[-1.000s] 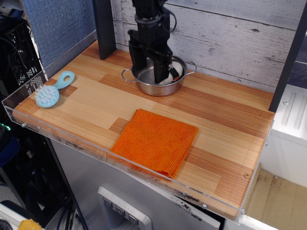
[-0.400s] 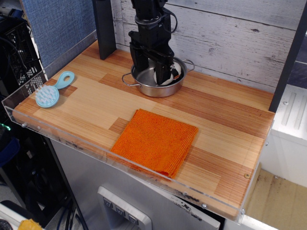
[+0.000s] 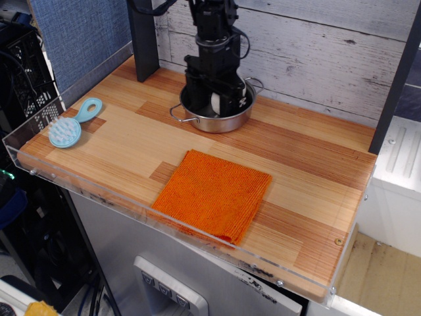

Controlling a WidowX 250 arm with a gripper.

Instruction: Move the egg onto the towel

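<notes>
- Reaching my gripper point(image 3: 215, 105) into the steel pot point(image 3: 217, 122) at upper centre, its fingers are straddling the egg point(image 3: 216, 102); grip I cannot tell.
- Towel point(image 3: 213, 193) is lying flat at lower centre.

wooden table point(image 3: 309, 164), towel point(image 3: 214, 193), pot point(image 3: 217, 120), brush point(image 3: 69, 126)

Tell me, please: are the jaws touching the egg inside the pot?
Cannot tell. In the only view, the gripper reaches into the pot around the egg, but its black body hides any contact or gap.
</notes>
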